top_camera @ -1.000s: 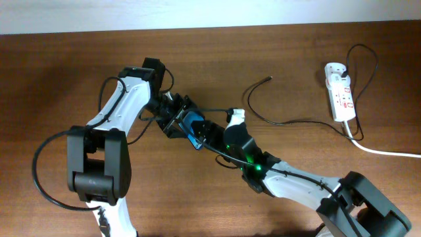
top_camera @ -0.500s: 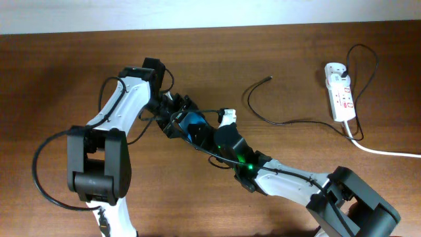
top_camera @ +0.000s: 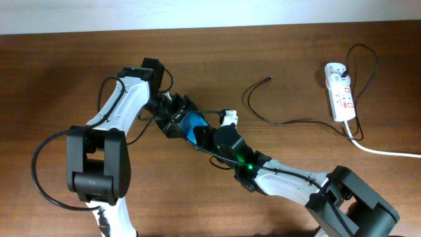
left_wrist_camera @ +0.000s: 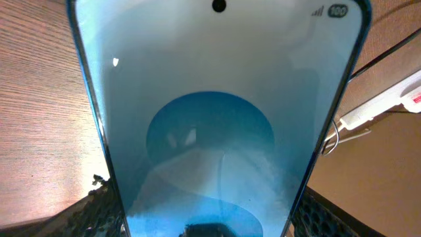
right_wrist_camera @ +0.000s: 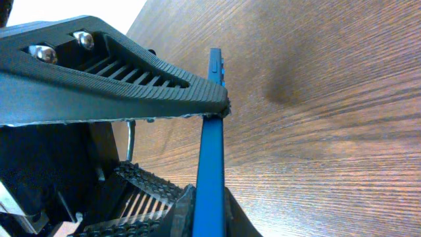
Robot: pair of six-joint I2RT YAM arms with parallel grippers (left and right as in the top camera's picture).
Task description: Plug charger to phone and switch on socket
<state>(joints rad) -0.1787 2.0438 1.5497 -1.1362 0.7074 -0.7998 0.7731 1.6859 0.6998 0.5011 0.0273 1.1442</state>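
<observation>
Brown wood table [top_camera: 66, 66], white band [top_camera: 197, 13] beyond; phone [top_camera: 191, 125] gripped.

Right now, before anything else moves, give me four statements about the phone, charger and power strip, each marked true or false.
1. The left claw grips the phone. True.
2. The charger is plugged into the phone. False: the charger lies loose on the table, its tip apart from the phone.
3. The power strip lies far to the right of the phone. True.
4. The phone's screen is dark. False: it glows blue.
</observation>
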